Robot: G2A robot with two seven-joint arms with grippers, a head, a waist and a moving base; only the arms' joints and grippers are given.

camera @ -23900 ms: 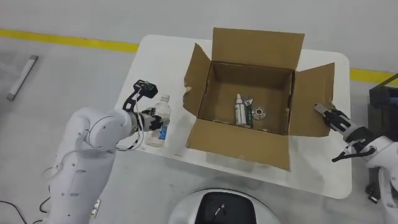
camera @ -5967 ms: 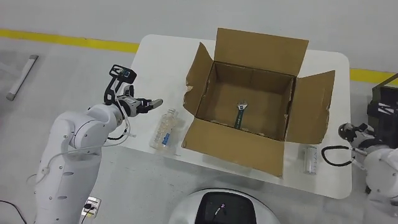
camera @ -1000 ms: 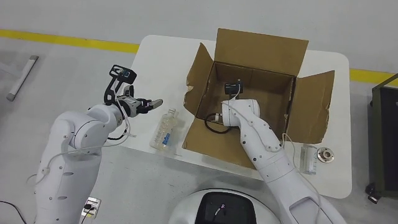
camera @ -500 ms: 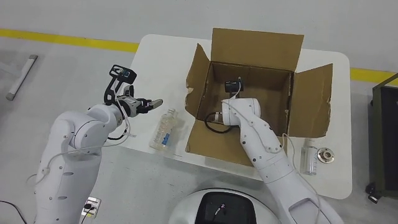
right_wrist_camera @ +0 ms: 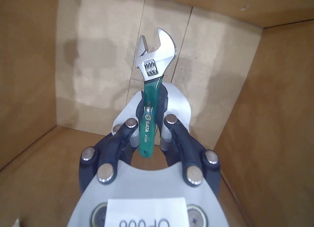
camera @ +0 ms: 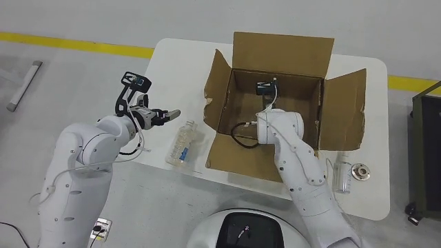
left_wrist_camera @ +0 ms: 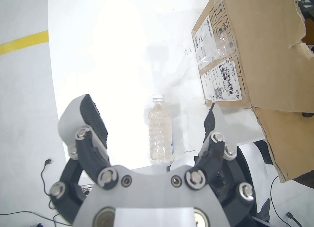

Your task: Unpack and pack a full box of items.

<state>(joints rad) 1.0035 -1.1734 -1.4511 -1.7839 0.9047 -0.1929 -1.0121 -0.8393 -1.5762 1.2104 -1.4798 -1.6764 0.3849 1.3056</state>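
The open cardboard box [camera: 278,60] stands on the white table [camera: 179,62]. Inside it, my right gripper [right_wrist_camera: 152,95] is shut on the green handle of an adjustable wrench [right_wrist_camera: 153,62], which hangs above the box floor [right_wrist_camera: 98,48] with its steel head pointing away from the wrist. In the top view that arm [camera: 279,127] dips into the box. My left gripper [left_wrist_camera: 152,115] stands open over the table's left edge, above a clear water bottle [left_wrist_camera: 160,132] lying on its side; in the top view the bottle [camera: 182,142] lies left of the box.
To the right of the box lie a clear tube-like item [camera: 340,173] and a small round metal part [camera: 358,171]. The box's left flap [left_wrist_camera: 247,48] with labels rises close to the left gripper. A dark cart [camera: 427,158] stands beyond the table's right edge.
The right arm has swung rightward inside the box over the last second, and the box shifted slightly. The left arm and bottle have stayed still.
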